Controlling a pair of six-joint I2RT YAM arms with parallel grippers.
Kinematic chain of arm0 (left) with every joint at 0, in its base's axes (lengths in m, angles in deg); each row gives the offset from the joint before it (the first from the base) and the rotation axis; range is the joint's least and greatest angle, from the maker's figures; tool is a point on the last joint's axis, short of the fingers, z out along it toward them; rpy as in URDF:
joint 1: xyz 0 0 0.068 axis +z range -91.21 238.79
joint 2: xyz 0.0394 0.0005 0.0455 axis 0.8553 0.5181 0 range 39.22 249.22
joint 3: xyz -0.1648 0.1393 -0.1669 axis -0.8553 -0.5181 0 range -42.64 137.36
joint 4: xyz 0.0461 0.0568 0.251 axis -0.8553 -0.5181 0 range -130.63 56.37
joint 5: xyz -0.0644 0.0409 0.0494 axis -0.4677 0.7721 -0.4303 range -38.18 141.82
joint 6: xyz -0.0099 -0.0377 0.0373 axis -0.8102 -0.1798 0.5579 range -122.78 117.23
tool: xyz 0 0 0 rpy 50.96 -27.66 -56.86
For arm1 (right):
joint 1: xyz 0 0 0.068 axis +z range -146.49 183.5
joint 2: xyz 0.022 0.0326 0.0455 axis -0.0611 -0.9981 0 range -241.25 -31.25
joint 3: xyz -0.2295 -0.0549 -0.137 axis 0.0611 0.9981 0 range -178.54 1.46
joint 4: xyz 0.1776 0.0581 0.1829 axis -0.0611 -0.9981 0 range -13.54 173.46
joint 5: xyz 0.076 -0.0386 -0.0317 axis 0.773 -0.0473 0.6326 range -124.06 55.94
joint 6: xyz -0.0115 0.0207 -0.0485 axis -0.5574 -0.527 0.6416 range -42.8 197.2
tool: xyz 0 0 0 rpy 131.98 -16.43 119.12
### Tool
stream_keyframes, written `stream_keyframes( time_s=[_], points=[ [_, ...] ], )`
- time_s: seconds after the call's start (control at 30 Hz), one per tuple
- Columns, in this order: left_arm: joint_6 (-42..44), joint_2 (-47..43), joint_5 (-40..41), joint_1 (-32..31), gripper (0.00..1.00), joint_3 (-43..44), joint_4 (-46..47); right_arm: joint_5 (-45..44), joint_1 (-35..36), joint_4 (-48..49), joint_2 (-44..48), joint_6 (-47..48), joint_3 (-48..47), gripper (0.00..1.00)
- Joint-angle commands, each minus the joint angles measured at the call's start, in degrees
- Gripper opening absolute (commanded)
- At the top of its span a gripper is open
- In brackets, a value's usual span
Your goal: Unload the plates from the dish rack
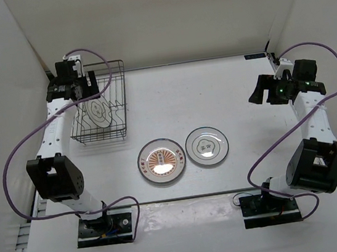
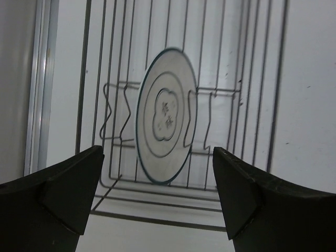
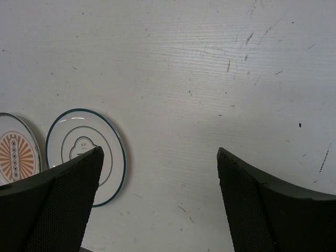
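Left end effector (image 1: 86, 84): you have it above the far end of the dish rack (image 1: 122, 96). Its fingers are spread wide apart and grip nothing. In the left wrist view both fingertips frame the rack from above, with clear space between them and the wires.

Dish rack: it sits at the far left corner of the worktop (image 1: 225, 87), close to the left edge.

Standing plate (image 1: 99, 110): one white plate with a dark teal rim is on edge in the rack's bottom slots. It leans slightly. The left wrist view shows its face (image 2: 165, 118) with a small grey centre motif, and a bent wire crosses in front of its right side.

Orange plate (image 1: 161, 161): it lies flat on the worktop, near the middle and towards the near edge.

Flat white plate (image 1: 206, 146): it lies flat just to the right of the orange plate. The two rims are very close, but you cannot tell whether they touch.

Right end effector (image 1: 256, 89): it hangs over the right side of the worktop, well apart from both flat plates. Its fingers are parted and empty. The right wrist view shows bare worktop between them, with the flat white plate (image 3: 89, 134) and part of the orange plate (image 3: 13, 152) at the lower left.
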Motion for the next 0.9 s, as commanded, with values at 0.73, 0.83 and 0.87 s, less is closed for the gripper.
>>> stream_keyframes(
  time_s=[0.73,0.83,0.87],
  points=[
    [-8.6,5.0,-10.4,5.0,0.98,-7.9,3.4,0.0,-0.4,1.6,1.2,0.4,-0.5,0.90],
    [-8.6,5.7,-11.0,5.0,0.92,-8.0,3.5,-0.2,-0.5,2.4,1.0,0.3,-0.5,0.90],
    [-8.7,5.7,-11.1,4.7,0.90,-8.0,3.4,-0.1,-0.4,2.7,0.8,0.2,-0.4,0.90]
  ],
)
